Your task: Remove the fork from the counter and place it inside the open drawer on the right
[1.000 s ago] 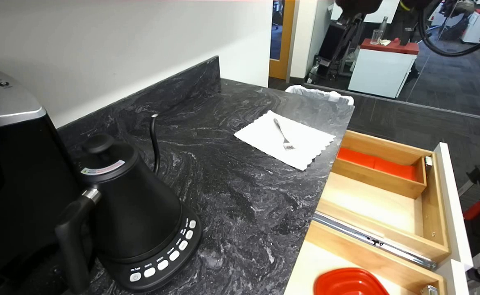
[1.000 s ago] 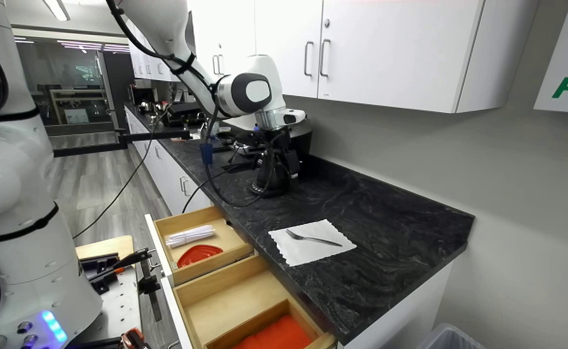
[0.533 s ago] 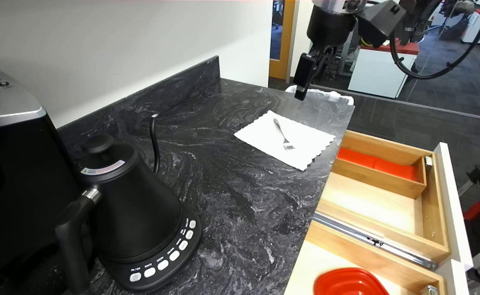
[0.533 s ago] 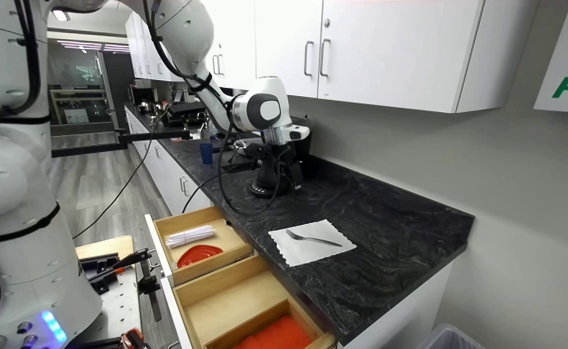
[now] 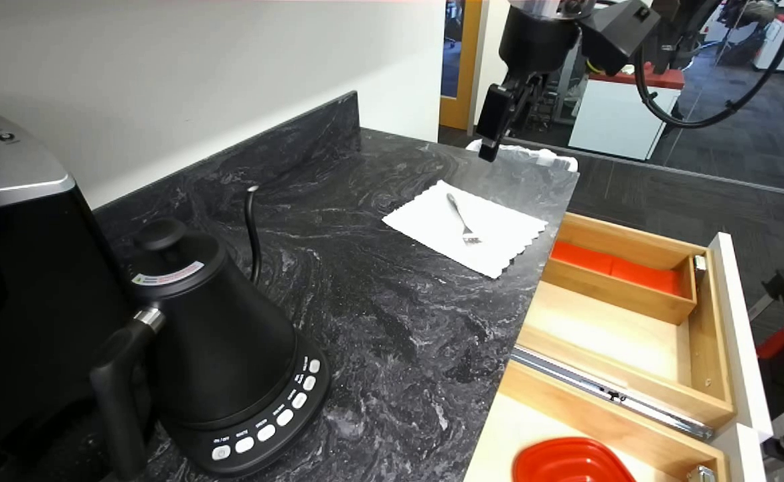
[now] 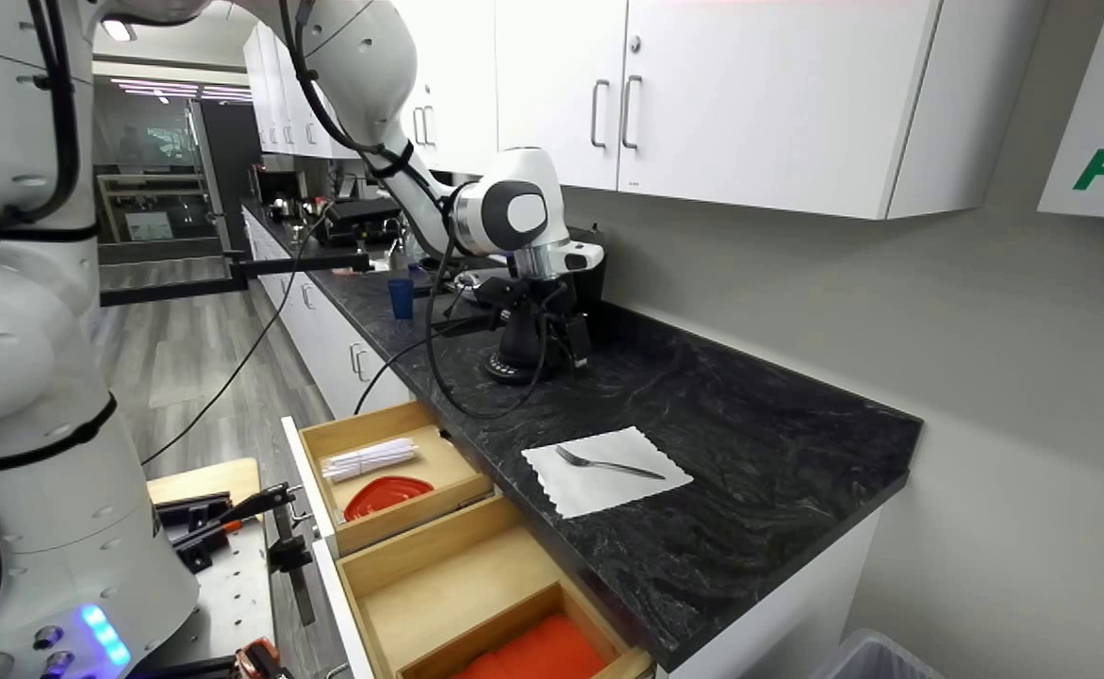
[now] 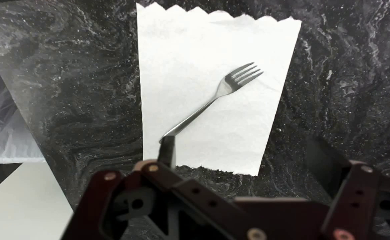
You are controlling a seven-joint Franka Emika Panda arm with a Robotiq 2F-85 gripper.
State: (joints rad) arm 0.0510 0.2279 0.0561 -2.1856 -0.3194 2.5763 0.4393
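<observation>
The silver fork (image 5: 459, 215) (image 6: 613, 464) (image 7: 198, 111) lies on a white paper napkin (image 5: 499, 224) (image 6: 582, 495) (image 7: 188, 60) on the dark marbled counter (image 5: 378, 328) (image 6: 759, 462) (image 7: 81, 83). The open pale-wood drawer (image 5: 622, 331) (image 6: 457, 585), with an orange-red lining in one compartment, sits beside the counter in both exterior views. My gripper (image 5: 489, 155) (image 6: 575, 356) (image 7: 241, 141) is above the counter, apart from the fork. Its fingers are wide apart with nothing between them. In the wrist view the left fingertip overlaps the end of the fork's handle.
A black kettle (image 5: 231, 355) and a coffee machine (image 5: 30, 268) stand on the counter. Another open drawer holds a red dish (image 5: 572, 462) (image 6: 388, 495) and a white bundle (image 6: 370, 457). A lined bin (image 5: 525, 152) stands past the counter's end. White cabinets (image 6: 759, 104) hang above.
My gripper has come down into an exterior view, lower over the counter near the napkin, with almost no movement in the last half second. The fork, napkin and drawers have not moved.
</observation>
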